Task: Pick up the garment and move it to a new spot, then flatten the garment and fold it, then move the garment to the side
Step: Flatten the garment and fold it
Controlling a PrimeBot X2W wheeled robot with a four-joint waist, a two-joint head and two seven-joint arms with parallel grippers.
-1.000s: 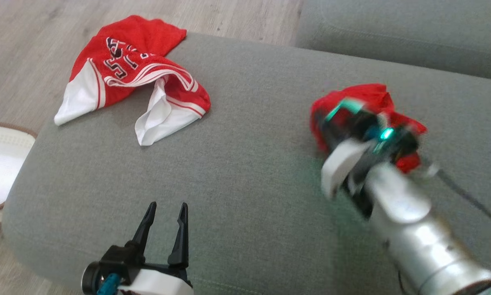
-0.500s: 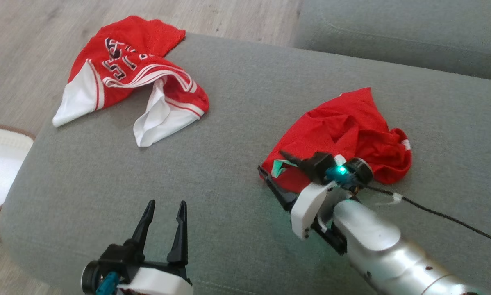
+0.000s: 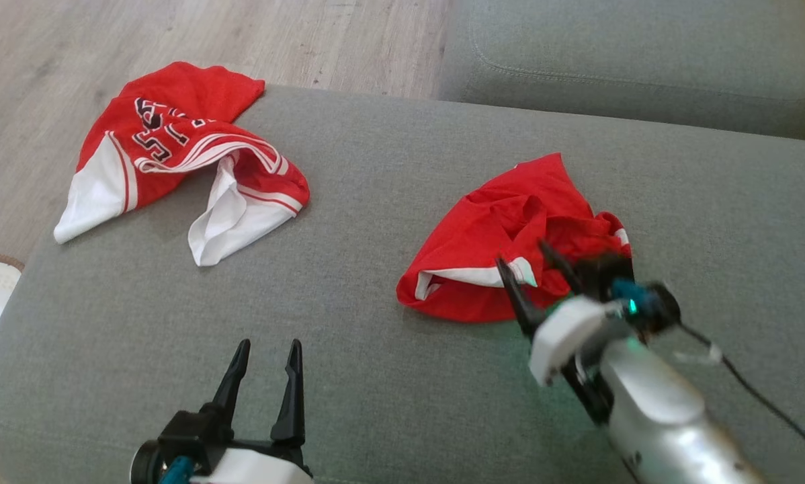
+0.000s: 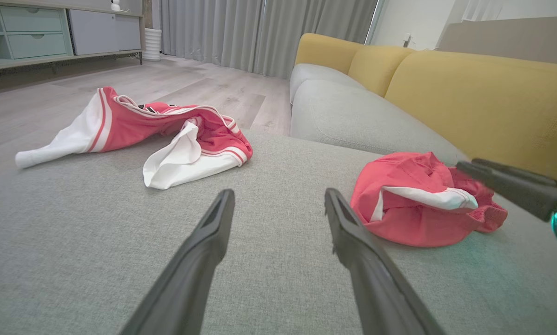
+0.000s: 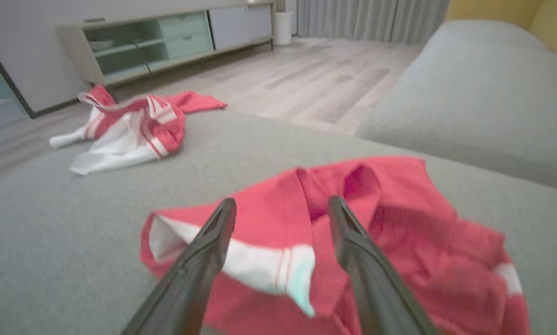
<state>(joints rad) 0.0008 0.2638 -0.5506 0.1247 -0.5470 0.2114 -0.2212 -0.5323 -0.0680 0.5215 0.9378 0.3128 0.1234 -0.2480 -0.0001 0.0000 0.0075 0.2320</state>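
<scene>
A crumpled red garment (image 3: 503, 222) with a white-trimmed edge lies on the grey sofa cushion (image 3: 375, 376), right of centre. My right gripper (image 3: 522, 254) hovers open at its near edge, holding nothing. In the right wrist view the gripper (image 5: 282, 204) has its fingers spread over the garment (image 5: 413, 242), on either side of the white hem. My left gripper (image 3: 269, 344) stands open and empty near the cushion's front edge. From the left wrist, the left gripper (image 4: 279, 193) points past the garment (image 4: 399, 228), with a right finger (image 4: 515, 186) beside it.
A second red and white jersey (image 3: 174, 144) with lettering lies at the cushion's far left corner, partly over the edge. Another grey seat cushion (image 3: 611, 60) sits behind, with yellow backrests (image 4: 469, 93). Wooden floor (image 3: 174, 27) and a low cabinet (image 4: 27, 28) lie beyond.
My right gripper opened and let go of the red garment, which now lies in a heap on the cushion. The gripper drew back toward me. The head camera shifted.
</scene>
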